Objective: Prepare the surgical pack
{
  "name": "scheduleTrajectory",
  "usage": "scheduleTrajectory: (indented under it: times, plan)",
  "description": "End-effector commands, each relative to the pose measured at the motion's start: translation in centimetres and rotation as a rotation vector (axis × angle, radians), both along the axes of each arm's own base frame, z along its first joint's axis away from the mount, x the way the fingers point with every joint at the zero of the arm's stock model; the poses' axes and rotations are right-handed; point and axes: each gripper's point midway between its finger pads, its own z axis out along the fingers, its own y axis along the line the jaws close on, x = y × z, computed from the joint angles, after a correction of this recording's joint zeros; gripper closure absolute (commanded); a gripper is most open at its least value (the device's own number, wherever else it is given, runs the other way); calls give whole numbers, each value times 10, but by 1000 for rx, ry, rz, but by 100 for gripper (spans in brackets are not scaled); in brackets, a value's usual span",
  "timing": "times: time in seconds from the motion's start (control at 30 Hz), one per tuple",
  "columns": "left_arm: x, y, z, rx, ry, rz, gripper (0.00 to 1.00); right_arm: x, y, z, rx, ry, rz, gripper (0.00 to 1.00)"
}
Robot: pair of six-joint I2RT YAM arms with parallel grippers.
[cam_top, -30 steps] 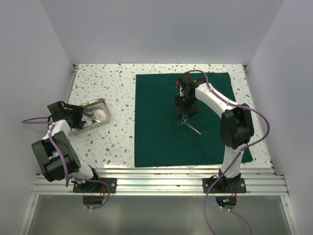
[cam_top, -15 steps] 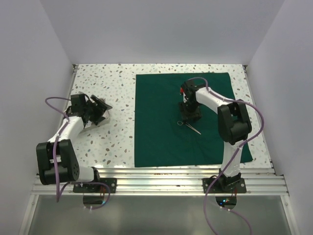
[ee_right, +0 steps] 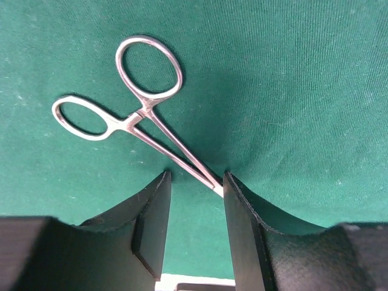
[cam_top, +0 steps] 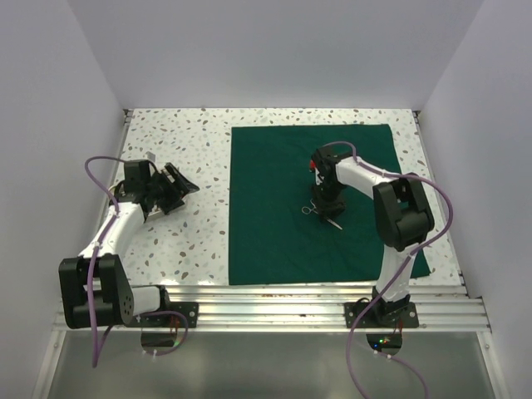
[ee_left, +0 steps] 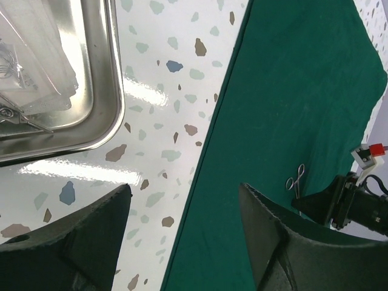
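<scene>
The surgical pack, a large dark green drape [cam_top: 274,241], lies flat on the right half of the speckled table. Steel forceps [ee_right: 142,112] rest on it. My right gripper [ee_right: 195,182] presses down on the drape with its jaws astride the forceps' shaft. The shaft touches the right finger, and a gap shows on the other side. From above, the right gripper [cam_top: 326,208] hides the middle of the forceps [cam_top: 307,209]. My left gripper [ee_left: 183,189] hangs open over the table beside the drape's left edge [ee_left: 285,109], with nothing between its fingers.
A shallow steel tray [ee_left: 112,91] holding a clear packet [ee_left: 36,66] sits on the table left of the drape, mostly under my left arm [cam_top: 133,204] in the top view. White walls close in the table on three sides.
My left arm moved right across the tray, gripper pointing toward the drape. My right gripper came down and nearer onto the forceps, and its jaws narrowed.
</scene>
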Motion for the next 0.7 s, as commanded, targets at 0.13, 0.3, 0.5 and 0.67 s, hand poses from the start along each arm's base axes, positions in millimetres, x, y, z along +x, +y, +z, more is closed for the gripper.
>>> scheduleTrajectory:
  times: [0.13, 0.3, 0.5, 0.67]
  plan:
    - [-1, -4, 10, 17, -30, -60, 25, 4, -10, 22, -27, -75, 23, 56]
    - [-2, -5, 7, 11, -24, -66, 25, -1, -17, 15, -48, -59, 30, 57]
    - [-1, -7, 9, 7, -28, -74, 25, -11, -20, 0, -50, -20, 34, 63]
    - [-2, -8, 9, 3, -27, -81, 25, -12, -21, -11, -64, 9, 39, 63]
